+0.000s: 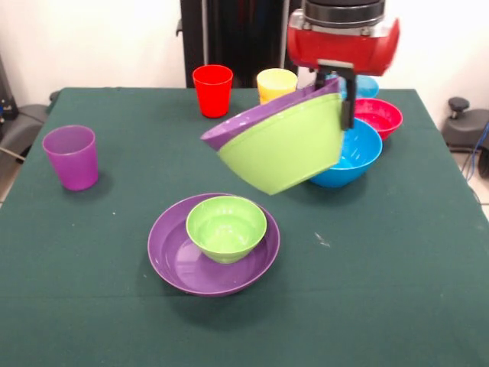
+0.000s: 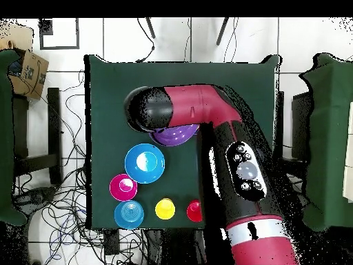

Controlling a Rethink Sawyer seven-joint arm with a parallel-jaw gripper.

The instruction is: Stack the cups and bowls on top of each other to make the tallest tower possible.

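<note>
Gripper [image 1: 345,95] clamped on the rim of a large lime green plastic bowl [image 1: 286,149] with a large purple plastic bowl [image 1: 263,116] nested in it; the pair hangs tilted, clear of the green table [image 1: 397,267]. Just behind: large blue bowl [image 1: 355,157], then small red bowl [image 1: 380,115]. Below, a second large purple bowl [image 1: 191,260] holds a small green bowl [image 1: 227,227]. Red tumbler [image 1: 212,90] and yellow-orange tumbler [image 1: 275,82] at far edge; translucent purple tumbler [image 1: 71,157] stands apart. Overhead, the arm [image 2: 227,159] hides the held bowls.
</note>
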